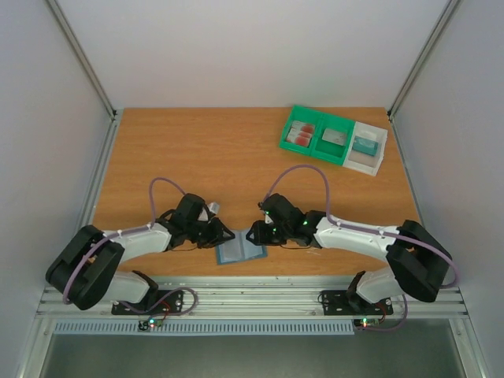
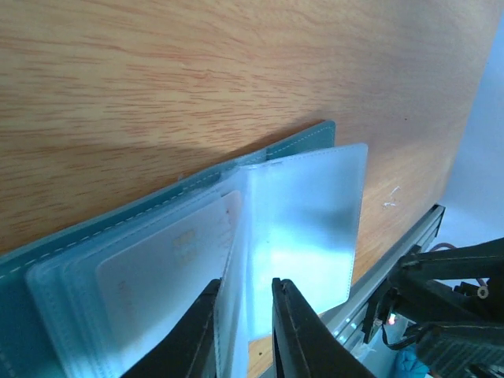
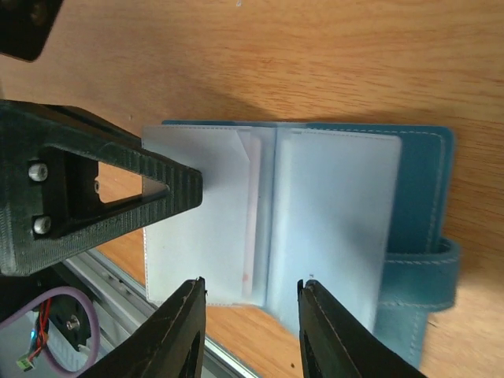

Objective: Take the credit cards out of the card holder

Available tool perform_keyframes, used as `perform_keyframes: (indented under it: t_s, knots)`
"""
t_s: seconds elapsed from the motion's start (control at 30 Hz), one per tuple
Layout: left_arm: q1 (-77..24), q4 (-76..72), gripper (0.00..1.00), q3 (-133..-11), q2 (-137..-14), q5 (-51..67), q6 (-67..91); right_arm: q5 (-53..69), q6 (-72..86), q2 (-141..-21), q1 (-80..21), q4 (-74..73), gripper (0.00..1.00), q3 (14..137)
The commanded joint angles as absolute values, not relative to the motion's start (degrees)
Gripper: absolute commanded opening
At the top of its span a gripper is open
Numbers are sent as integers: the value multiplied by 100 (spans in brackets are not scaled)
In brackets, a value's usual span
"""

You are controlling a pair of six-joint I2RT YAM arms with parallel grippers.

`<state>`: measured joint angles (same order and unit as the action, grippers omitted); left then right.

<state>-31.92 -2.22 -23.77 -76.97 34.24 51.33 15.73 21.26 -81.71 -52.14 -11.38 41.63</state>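
Two arms are sharing a wooden table [image 1: 197,150], and we are listing its contents from largest to smallest. The left arm [image 1: 130,242] and the right arm [image 1: 362,236] are both reaching inward along the near edge, with their wrists nearly meeting. At the far right of the table, a green tray [image 1: 320,135] is sitting just beside a white tray [image 1: 381,151].

Between the two wrists, the card holder [image 1: 240,253] is lying open on the wood close to the near edge. Its blue-green cover is lying flat, and its closure strap [image 3: 441,276] is sticking out to one side.

The right gripper [image 3: 252,323] is hovering over the holder's right side with its fingers well apart, gripping nothing. The left gripper [image 2: 246,331] is straddling the spine-side edge of one of the clear sleeves [image 2: 307,220]. We are seeing its jaws a little apart, wider than the thin leaf, and we cannot tell whether either finger is touching it.

Several red credit cards [image 1: 301,132] are lying in the green tray's left compartment. A pale card [image 2: 169,264] is sitting inside a sleeve of the holder, and it is showing a pinkish edge in the right wrist view. A grey piece [image 1: 335,136] is occupying the tray's right compartment, and a teal piece [image 1: 365,144] is resting in the white tray.
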Motion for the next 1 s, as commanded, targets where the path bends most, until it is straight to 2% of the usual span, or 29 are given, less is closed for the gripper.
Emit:
perform_keyframes:
  t_s: [0.0, 0.5, 0.97]
  knots:
    - [-3269, -962, 18, -2514, -7862, 3731, 5323, 947, 1826, -7739, -5251, -1728, 35, 4242]
    - [-3370, -1045, 22, -2992, -8366, 3720, 5394, 901, 1520, -7334, -5256, -1757, 36, 4196]
    - [-3397, -815, 30, -3169, -8515, 3546, 5528, 1314, 1272, -6880, -5250, -1736, 37, 3959]
